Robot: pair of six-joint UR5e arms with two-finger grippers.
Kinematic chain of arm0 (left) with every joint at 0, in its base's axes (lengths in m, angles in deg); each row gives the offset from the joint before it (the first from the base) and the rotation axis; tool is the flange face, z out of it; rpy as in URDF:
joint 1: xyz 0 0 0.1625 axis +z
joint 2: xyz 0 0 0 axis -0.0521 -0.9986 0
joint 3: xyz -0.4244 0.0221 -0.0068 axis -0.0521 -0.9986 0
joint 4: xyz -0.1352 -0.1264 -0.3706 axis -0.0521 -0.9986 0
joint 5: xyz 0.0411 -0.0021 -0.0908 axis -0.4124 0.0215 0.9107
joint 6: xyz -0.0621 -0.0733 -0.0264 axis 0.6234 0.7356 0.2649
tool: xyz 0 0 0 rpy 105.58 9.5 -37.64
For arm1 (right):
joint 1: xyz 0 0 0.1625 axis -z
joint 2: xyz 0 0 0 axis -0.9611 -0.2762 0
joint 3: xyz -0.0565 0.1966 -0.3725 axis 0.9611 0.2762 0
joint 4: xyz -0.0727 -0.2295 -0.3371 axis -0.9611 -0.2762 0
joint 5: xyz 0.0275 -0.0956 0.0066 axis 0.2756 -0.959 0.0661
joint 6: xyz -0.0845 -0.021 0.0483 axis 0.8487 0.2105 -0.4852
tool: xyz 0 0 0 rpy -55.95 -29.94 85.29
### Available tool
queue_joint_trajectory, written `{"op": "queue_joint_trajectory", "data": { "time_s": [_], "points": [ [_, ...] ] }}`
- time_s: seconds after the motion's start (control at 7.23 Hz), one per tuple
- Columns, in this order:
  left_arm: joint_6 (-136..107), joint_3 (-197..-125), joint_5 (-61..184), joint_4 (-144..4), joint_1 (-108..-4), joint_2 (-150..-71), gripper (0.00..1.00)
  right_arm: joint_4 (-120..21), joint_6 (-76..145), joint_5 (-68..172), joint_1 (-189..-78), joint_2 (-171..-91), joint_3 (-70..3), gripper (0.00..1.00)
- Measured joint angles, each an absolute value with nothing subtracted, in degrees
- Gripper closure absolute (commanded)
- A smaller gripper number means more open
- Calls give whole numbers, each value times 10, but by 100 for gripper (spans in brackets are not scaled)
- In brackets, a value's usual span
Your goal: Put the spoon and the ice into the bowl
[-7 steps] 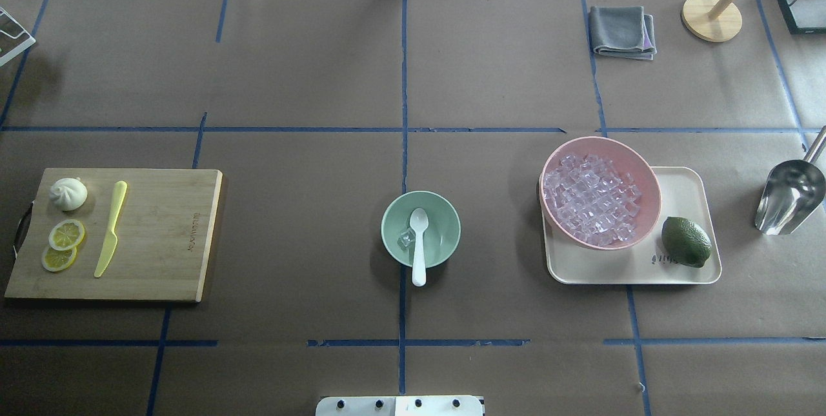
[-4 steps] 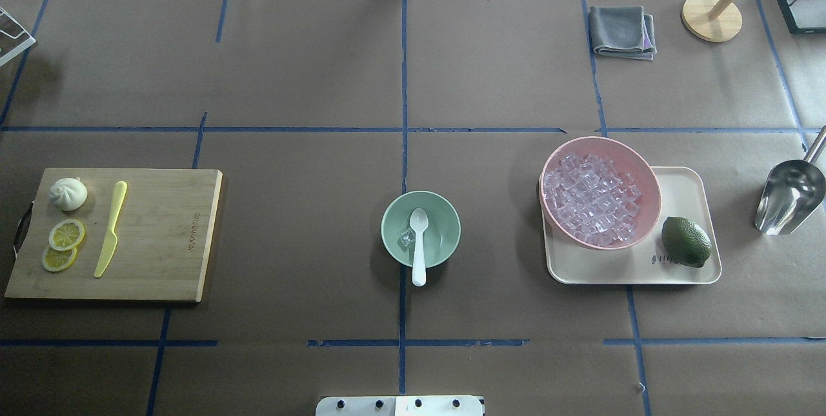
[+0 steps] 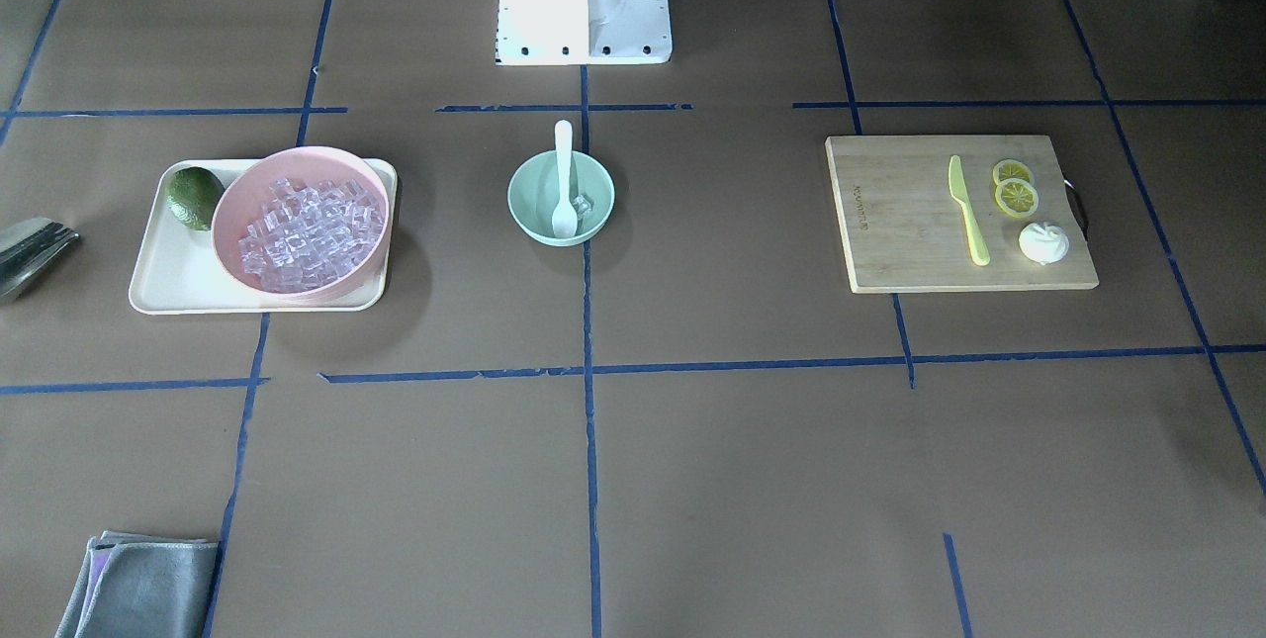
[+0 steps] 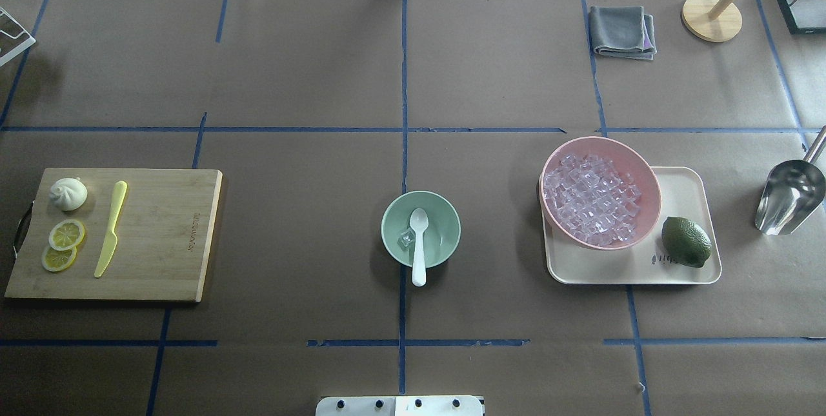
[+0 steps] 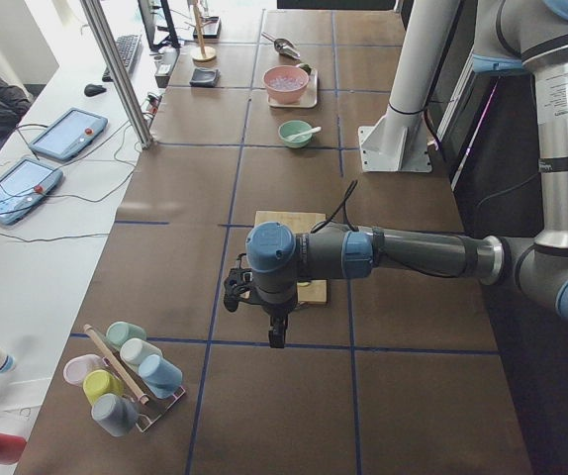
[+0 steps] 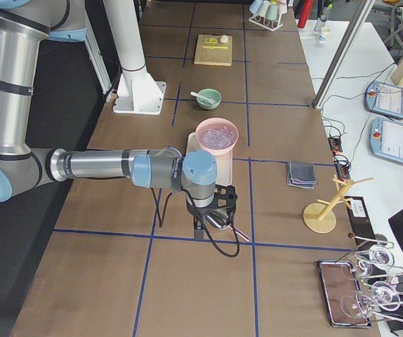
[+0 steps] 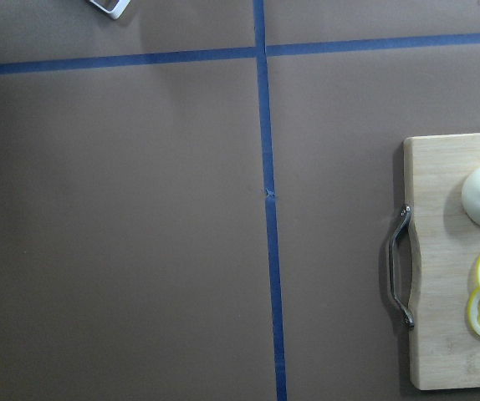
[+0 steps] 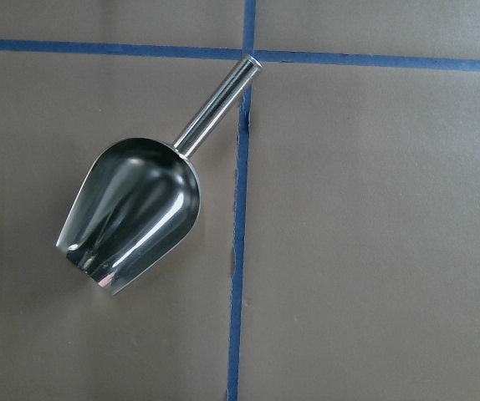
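I see spoon [image 4: 419,242] in the mint bowl [image 4: 446,229], handle over its rim, one ice cube [image 4: 406,238] beside the head; more ice sits in pink bowl [image 4: 645,174]. Reads as done. Both left gripper [image 5: 277,334] and right gripper [image 6: 200,226] out wide, can't tell jaw opening

Brown table [image 4: 310,68] gridded with blue tape [image 4: 404,80]; white bench [image 5: 7,297] alongside, tablets [image 5: 71,134] on it.

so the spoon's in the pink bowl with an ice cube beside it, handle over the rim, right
No: the spoon is in the mint-green bowl, with an ice cube beside it, handle over the rim; the overhead view shows it.
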State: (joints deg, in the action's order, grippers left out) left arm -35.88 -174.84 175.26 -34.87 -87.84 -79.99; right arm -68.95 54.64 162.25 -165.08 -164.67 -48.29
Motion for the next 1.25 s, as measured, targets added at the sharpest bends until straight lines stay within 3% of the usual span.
{"op": "queue_joint_trajectory", "data": {
  "time_s": [1.25],
  "points": [
    [-359,-1740,1752,-351,-878,-800,0,-690,547,1623,-1649,-1647,-481,0]
  ]
}}
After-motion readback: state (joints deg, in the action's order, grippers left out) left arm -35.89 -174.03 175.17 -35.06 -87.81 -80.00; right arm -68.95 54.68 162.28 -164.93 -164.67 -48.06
